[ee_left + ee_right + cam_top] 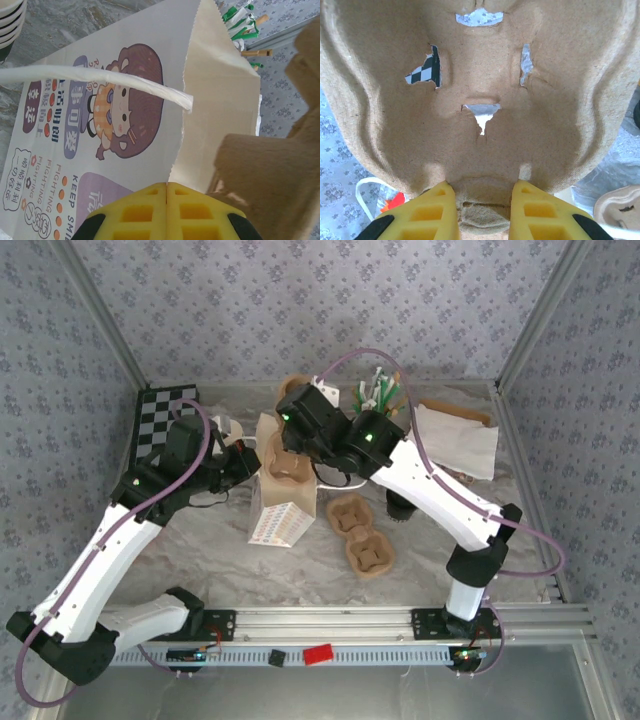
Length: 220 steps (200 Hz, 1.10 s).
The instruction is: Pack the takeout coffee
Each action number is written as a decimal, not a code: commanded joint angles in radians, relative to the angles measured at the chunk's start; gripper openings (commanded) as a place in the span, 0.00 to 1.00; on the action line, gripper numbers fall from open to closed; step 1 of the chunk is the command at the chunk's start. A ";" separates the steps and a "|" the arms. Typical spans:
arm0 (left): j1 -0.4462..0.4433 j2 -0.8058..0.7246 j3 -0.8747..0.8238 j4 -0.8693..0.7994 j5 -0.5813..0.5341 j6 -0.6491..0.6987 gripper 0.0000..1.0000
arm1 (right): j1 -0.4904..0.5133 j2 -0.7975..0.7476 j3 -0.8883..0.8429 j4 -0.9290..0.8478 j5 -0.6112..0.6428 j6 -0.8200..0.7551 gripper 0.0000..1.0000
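A white paper bag (pixel 280 515) printed with a cartoon girl (pixel 115 100) stands upright in the middle of the table. My left gripper (pixel 166 184) is shut on the bag's top edge and holds the mouth apart (pixel 248 462). My right gripper (pixel 482 187) is shut on the rim of a brown moulded pulp cup carrier (pixel 480 75). That carrier hangs tilted in the bag's mouth (pixel 285 468), partly inside (pixel 270 170). A dark object (pixel 401 508) peeks out under my right forearm; I cannot tell whether it is the takeout coffee.
One more pulp carrier lies right of the bag. Green-wrapped sticks (pixel 378 395) and a flat white paper (pixel 460 440) sit at the back right, a checkered board (pixel 165 420) at the back left. Stacked cream-rimmed cups (pixel 10 20) stand near the bag.
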 commanded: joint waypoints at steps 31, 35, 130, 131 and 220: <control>0.002 -0.014 0.012 0.041 0.028 -0.002 0.00 | 0.018 0.005 -0.021 0.002 0.030 0.032 0.23; 0.003 -0.015 0.011 0.040 0.028 -0.004 0.00 | 0.019 0.000 -0.030 0.002 0.035 0.033 0.23; 0.002 -0.006 0.010 0.058 0.049 -0.013 0.00 | 0.051 -0.045 -0.097 -0.015 0.035 0.061 0.23; 0.002 -0.006 0.009 0.059 0.049 -0.013 0.00 | 0.050 -0.045 -0.097 -0.016 0.033 0.064 0.23; 0.003 0.000 0.009 0.086 0.062 -0.002 0.00 | 0.037 -0.066 -0.160 -0.040 -0.089 0.096 0.24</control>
